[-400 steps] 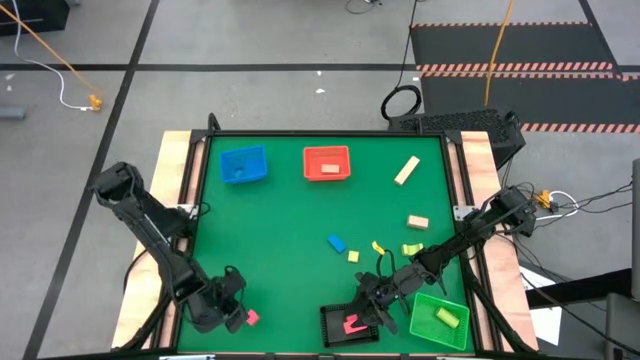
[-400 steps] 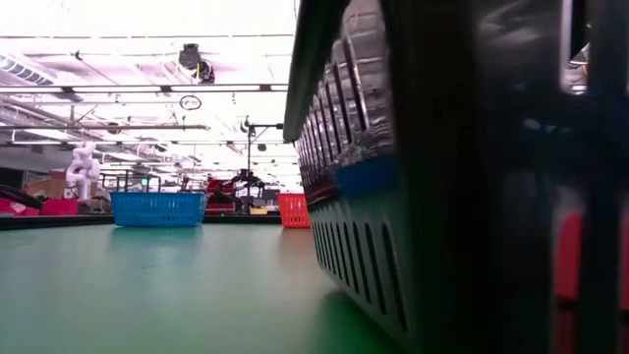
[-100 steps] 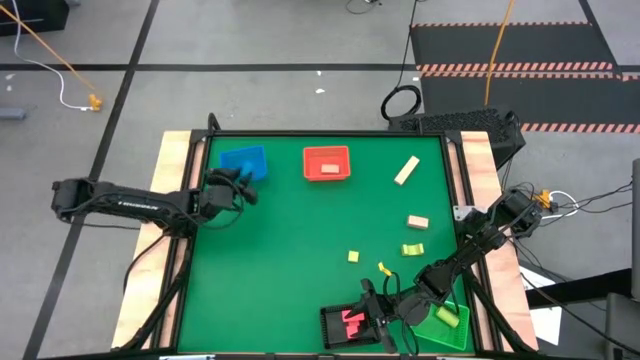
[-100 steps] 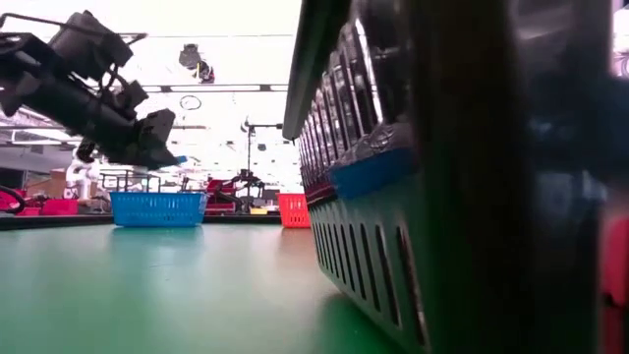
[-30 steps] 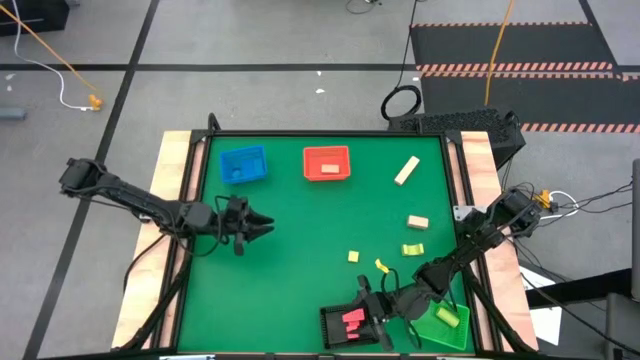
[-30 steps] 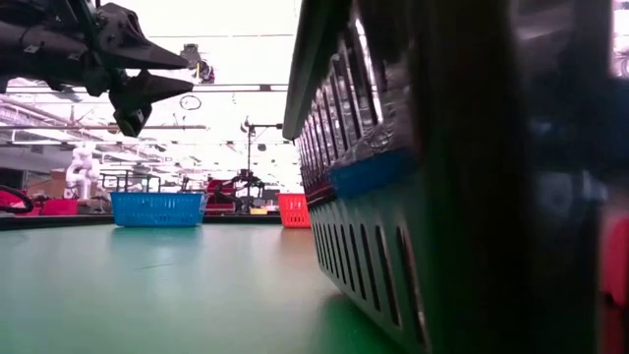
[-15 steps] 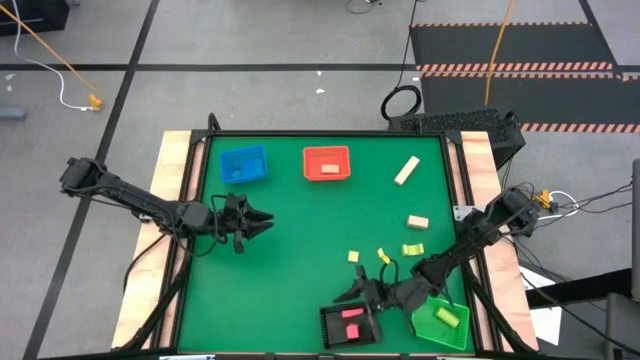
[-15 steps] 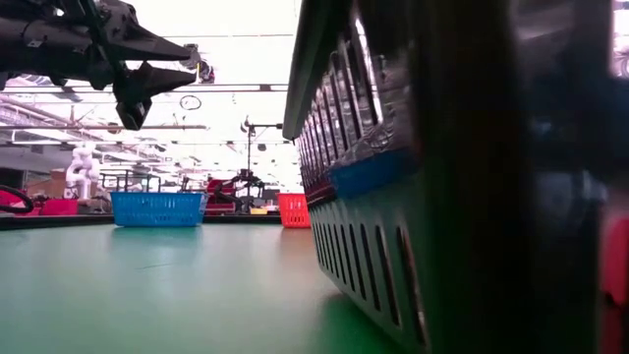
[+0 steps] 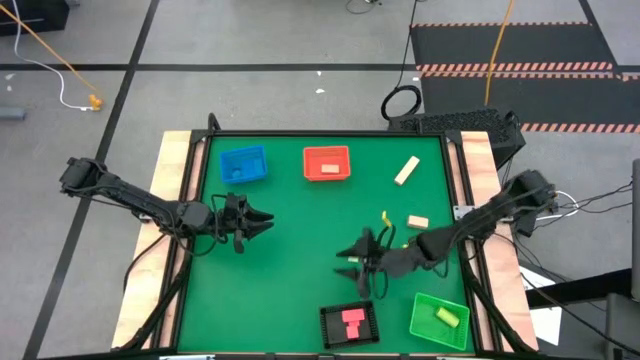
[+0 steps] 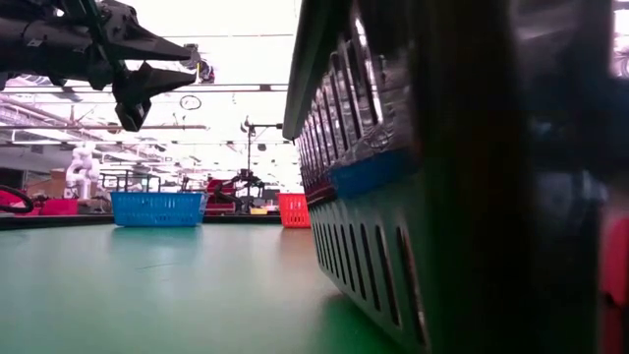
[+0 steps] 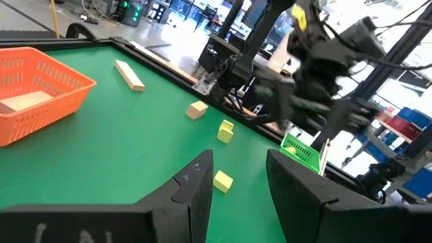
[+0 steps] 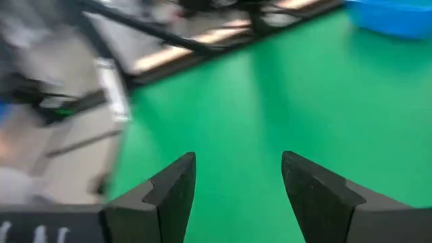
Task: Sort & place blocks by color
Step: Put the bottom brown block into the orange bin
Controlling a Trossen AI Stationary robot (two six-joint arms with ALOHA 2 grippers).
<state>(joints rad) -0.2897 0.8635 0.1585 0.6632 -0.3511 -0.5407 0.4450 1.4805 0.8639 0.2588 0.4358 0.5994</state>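
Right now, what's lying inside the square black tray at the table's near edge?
Inside the square black tray lie two pink blocks, flat on its floor. Nothing covers the tray from above; in the low view its dark wall hides the contents.

Left hand (image 9: 262,222) hovers with fingers apart and empty; right hand (image 9: 352,266) likewise, mid-table.

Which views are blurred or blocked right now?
Right wrist view: motion-smeared, green table and blue basket corner readable. Left wrist view: right arm blurred, blocks sharp. Low view: black tray fills the right half, overexposed ceiling. High view: clean.
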